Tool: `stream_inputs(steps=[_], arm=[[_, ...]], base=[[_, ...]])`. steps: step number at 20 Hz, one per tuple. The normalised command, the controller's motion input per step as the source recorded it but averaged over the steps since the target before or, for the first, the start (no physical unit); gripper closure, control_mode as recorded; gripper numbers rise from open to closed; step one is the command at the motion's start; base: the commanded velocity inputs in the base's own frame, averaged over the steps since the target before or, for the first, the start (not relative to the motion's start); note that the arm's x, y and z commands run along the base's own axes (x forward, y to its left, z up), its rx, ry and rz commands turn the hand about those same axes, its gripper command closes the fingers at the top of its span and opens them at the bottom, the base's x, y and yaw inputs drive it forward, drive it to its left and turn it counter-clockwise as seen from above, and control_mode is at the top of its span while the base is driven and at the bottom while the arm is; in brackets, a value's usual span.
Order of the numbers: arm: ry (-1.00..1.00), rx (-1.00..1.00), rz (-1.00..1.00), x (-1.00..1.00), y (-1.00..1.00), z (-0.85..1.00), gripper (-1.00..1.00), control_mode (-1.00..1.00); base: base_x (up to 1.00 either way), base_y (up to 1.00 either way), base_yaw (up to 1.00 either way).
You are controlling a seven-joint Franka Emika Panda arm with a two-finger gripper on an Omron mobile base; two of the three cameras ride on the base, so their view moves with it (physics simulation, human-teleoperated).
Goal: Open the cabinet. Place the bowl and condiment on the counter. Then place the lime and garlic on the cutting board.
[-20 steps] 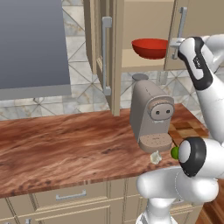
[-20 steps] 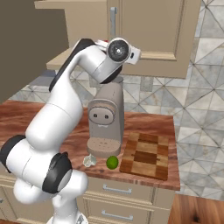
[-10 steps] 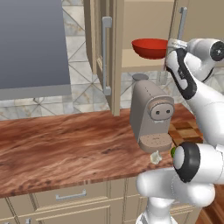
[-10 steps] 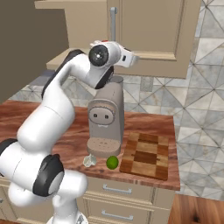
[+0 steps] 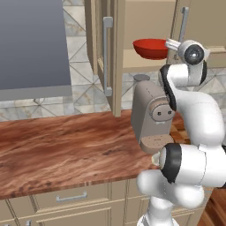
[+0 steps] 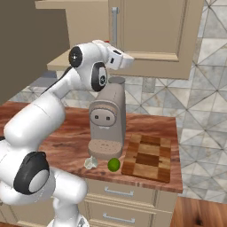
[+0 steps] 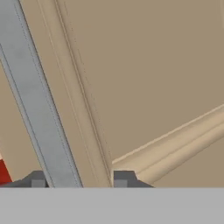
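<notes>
The cabinet [image 5: 145, 17] has its left door [image 5: 106, 57] swung open and its right door [image 6: 150, 26] closed. On the open shelf sits the red bowl [image 5: 150, 47]. My gripper [image 5: 175, 44] [image 6: 127, 60] is at the lower end of the right door's silver handle [image 5: 184, 22] [image 6: 114, 22]. In the hand view the handle [image 7: 39, 109] runs between the fingertips, and the gripper [image 7: 78, 179] is open around it. Lime [image 6: 114, 164] and garlic [image 6: 91, 162] lie on the counter [image 5: 66, 150] by the cutting board [image 6: 148, 157]. The condiment is out of view.
A beige coffee machine [image 5: 152, 114] [image 6: 106, 124] stands on the counter below my arm, just behind the lime and garlic. A grey panel [image 5: 33, 44] hangs at the left. Drawers [image 6: 117, 193] run under the counter's front edge. A red sliver [image 7: 3, 173] shows beside the handle.
The jaws stand open around the right door's handle. My arm's upper joints have swung leftward while the hand stayed at the handle. The door has not moved.
</notes>
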Motion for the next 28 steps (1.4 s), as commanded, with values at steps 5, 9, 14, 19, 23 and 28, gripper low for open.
stream_inputs(steps=[5, 9, 14, 19, 23, 28], arm=[[0.0, 0.19, -0.2, -0.21, -1.0, 0.0, 1.0, -1.0], [0.0, 0.28, -0.12, -0.45, -1.0, 0.02, 1.0, -1.0], [0.0, 0.33, -0.07, -0.62, -1.0, 0.09, 1.0, -1.0], [0.0, 0.32, -0.05, -0.72, -1.0, 0.04, 1.0, -1.0], [0.0, 0.27, -0.02, -0.75, -1.0, 0.0, 1.0, -1.0], [-0.02, 0.22, 0.0, -0.7, -1.0, 0.0, 1.0, -1.0]], base=[[0.0, 0.0, 0.0], [0.0, 0.0, 0.0], [0.0, 0.0, 0.0], [0.0, 0.0, 0.0], [0.0, 0.0, 0.0], [0.0, 0.0, 0.0]])
